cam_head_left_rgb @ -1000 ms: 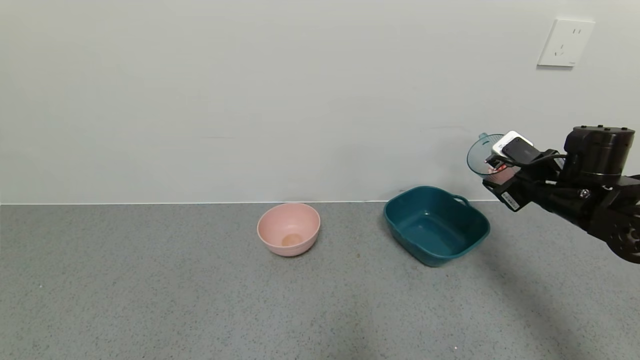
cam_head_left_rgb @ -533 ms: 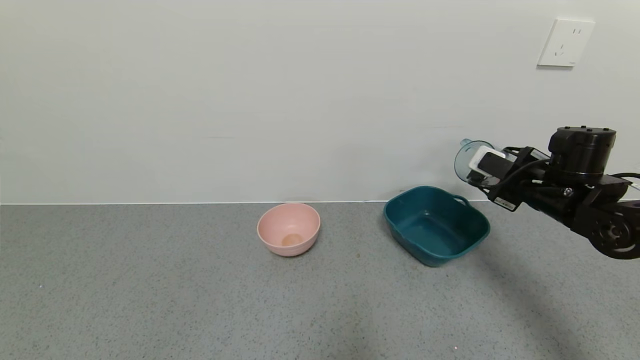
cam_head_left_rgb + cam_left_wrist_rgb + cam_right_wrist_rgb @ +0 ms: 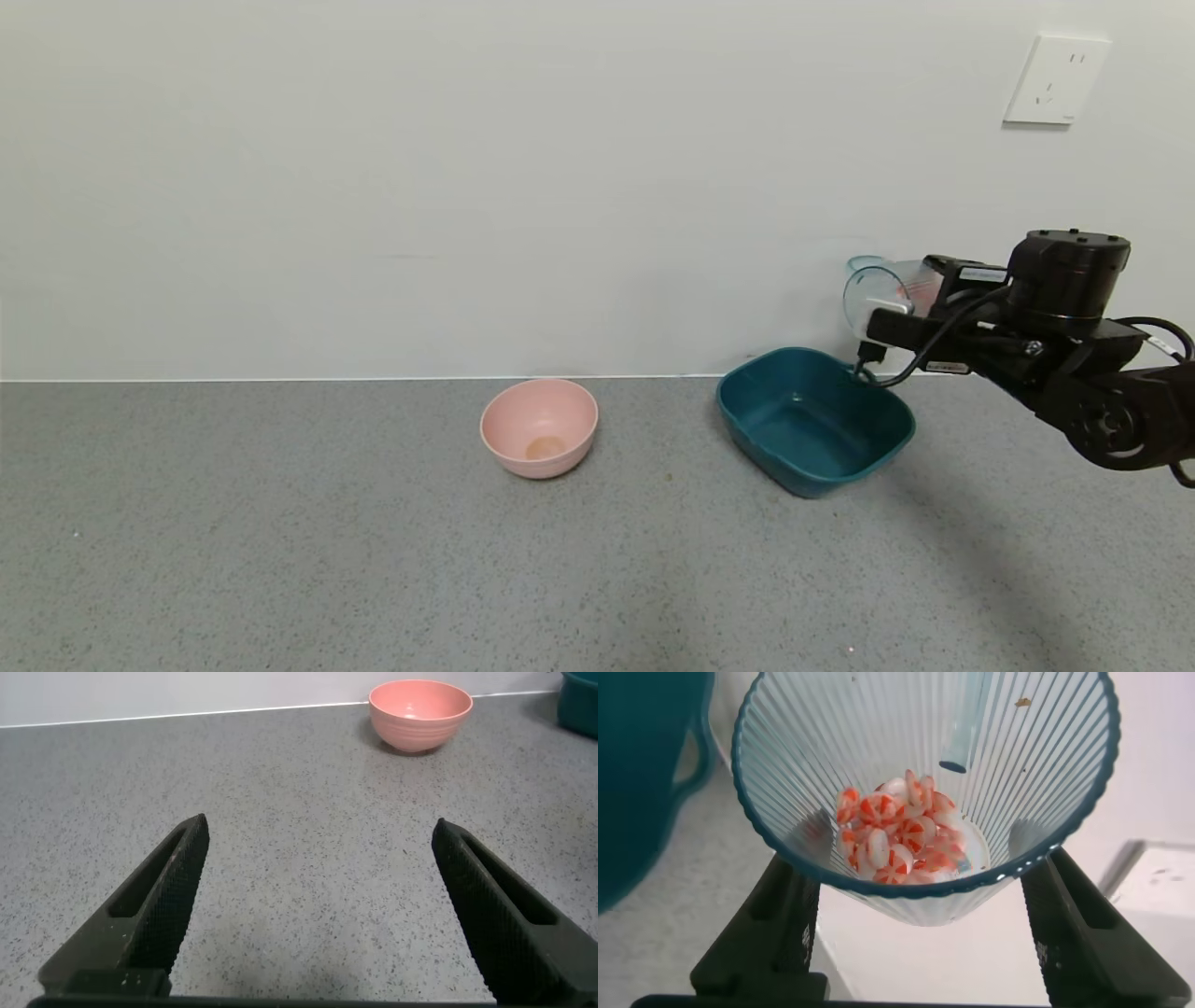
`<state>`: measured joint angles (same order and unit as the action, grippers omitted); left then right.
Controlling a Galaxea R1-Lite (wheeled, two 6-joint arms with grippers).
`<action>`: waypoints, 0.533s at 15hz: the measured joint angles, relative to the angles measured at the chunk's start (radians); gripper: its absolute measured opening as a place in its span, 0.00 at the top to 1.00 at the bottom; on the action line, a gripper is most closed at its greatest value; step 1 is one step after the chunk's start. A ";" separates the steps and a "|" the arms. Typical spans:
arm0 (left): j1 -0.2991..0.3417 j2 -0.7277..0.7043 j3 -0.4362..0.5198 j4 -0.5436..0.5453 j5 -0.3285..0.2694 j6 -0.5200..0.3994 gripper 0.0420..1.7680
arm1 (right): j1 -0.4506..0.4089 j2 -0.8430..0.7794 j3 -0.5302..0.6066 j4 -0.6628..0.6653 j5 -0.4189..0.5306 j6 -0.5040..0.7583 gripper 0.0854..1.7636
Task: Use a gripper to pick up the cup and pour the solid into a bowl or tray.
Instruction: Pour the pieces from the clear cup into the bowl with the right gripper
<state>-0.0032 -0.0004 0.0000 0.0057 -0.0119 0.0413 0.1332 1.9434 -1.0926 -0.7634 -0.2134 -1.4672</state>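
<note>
Grey speckled worktop against a pale wall; socket plate upper right.

Cup: blue-tinted, ribbed, tipped nearly on its side in the air, over the far right rim of the tub, by the worktop's far right edge. Clamped between the right tool's fingers.

Solid: orange-and-white discs, heaped at the cup's base, none yet at the lip.

Tub: teal, looks bare inside.

Pink bowl: mid worktop, well apart to the left.

Left tool: spread wide, holding nothing, high over the worktop's left part.

Risks, as judged:
- Mouth sits near the tub's rim, not its middle; discs may drop on the rim and scatter.
- Sudden further tilt could release the heap at once and bounce pieces out.
- Smooth ribbed wall may turn in the grip.
</note>
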 joint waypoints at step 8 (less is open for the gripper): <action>0.000 0.000 0.000 0.000 0.000 0.000 0.03 | 0.044 0.033 -0.003 -0.067 0.000 -0.307 0.26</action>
<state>-0.0032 -0.0004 -0.0004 0.0057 -0.0123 0.0409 0.1770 1.9768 -1.0953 -0.8306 -0.2134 -1.7747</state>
